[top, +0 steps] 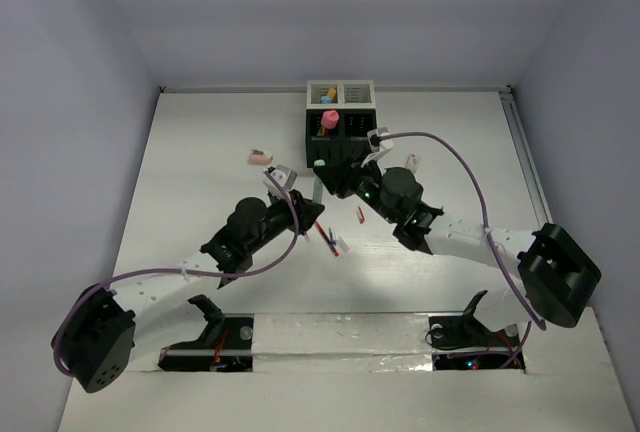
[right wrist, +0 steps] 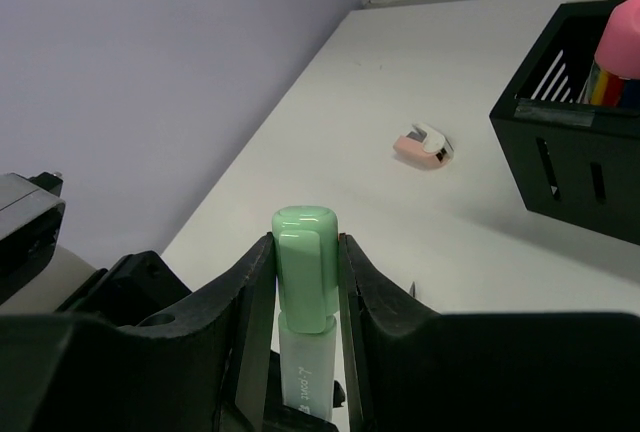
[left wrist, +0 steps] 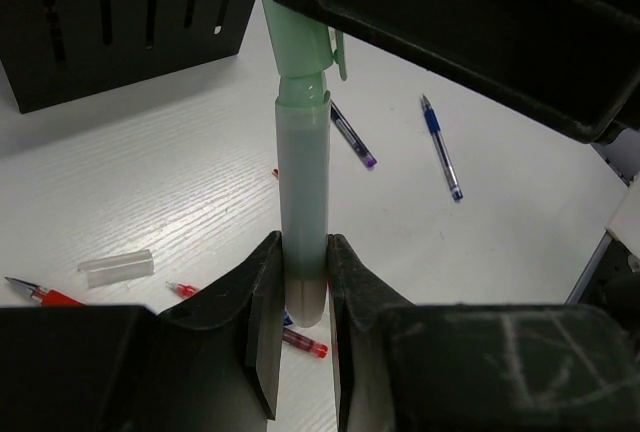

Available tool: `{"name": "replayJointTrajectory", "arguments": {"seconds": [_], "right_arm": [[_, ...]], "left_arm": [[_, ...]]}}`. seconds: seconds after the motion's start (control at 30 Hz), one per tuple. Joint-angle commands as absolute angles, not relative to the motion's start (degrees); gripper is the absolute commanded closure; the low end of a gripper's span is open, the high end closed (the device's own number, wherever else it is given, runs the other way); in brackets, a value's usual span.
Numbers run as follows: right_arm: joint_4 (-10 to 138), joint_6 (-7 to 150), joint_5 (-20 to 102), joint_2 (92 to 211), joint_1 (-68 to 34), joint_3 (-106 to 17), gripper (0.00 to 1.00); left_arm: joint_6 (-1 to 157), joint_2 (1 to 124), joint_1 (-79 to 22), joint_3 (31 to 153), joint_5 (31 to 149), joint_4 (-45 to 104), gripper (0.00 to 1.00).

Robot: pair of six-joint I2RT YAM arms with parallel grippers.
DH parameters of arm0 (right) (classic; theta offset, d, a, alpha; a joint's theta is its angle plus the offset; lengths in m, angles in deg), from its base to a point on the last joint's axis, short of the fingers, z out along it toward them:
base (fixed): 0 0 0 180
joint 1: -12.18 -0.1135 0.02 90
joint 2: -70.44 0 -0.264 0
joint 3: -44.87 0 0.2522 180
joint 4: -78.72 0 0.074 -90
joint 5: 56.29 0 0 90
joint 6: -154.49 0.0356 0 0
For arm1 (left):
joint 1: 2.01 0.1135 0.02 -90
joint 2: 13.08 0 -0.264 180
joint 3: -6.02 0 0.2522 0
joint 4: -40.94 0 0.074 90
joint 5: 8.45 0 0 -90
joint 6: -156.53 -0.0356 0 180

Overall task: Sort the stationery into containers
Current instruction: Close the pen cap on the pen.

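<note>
One green marker (left wrist: 302, 182) is held at both ends above the middle of the table (left wrist: 180, 192). The left gripper (left wrist: 303, 302) is clamped on its barrel and the right gripper (right wrist: 305, 287) on its cap. A handover or capping is judged to be in hand, and next one gripper must be released. Lying loose: blue, purple and red pens, one clear cap (left wrist: 117, 267). At the far edge stand one black box (top: 350, 130) and one white box (top: 340, 90).

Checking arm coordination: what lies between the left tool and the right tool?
A pale green marker: the left tool clamps its barrel end, the right tool its cap, shown in both wrist views.
</note>
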State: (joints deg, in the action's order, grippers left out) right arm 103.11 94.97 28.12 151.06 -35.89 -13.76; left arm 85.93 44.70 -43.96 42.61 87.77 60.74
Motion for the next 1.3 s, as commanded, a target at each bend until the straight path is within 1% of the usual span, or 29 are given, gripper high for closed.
{"name": "replayJointTrajectory", "arguments": {"seconds": [0.0, 0.23, 0.4, 0.6, 0.77, 0.83, 0.87, 1.0, 1.27], "right_arm": [[110.3, 96.3, 26.5, 150.7, -37.6, -11.3, 0.79], [118.5, 99.3, 25.0, 152.7, -40.9, -7.7, 0.78], [117.9, 100.5, 26.2, 153.2, -41.4, -6.9, 0.79], [109.5, 101.1, 27.2, 151.4, -41.4, -7.3, 0.83], [96.5, 99.3, 29.6, 149.3, -41.4, -10.1, 0.89], [92.6, 98.7, 31.0, 149.4, -41.4, -10.7, 0.99], [91.6, 98.8, 31.2, 149.5, -41.4, -11.1, 1.0], [90.1, 99.9, 35.6, 150.4, -41.4, -9.9, 1.0], [93.7, 103.4, 40.4, 150.6, -41.4, -2.9, 1.0]], "left_arm": [[86.8, 42.6, -44.1, 42.2, 87.3, 65.5, 1.0], [88.6, 41.0, -44.1, 42.1, 87.0, 68.1, 1.0], [89.0, 39.0, -44.1, 43.6, 85.6, 66.7, 1.0], [88.3, 39.1, -44.1, 45.4, 84.7, 63.8, 1.0], [87.9, 41.3, -44.1, 46.0, 84.7, 63.6, 1.0], [88.0, 42.3, -44.1, 46.7, 85.9, 63.8, 1.0], [88.1, 42.4, -44.1, 46.9, 86.2, 64.1, 1.0], [87.9, 41.9, -44.1, 49.0, 85.2, 63.0, 1.0], [88.9, 41.3, -44.1, 54.4, 86.4, 62.7, 1.0]]}}
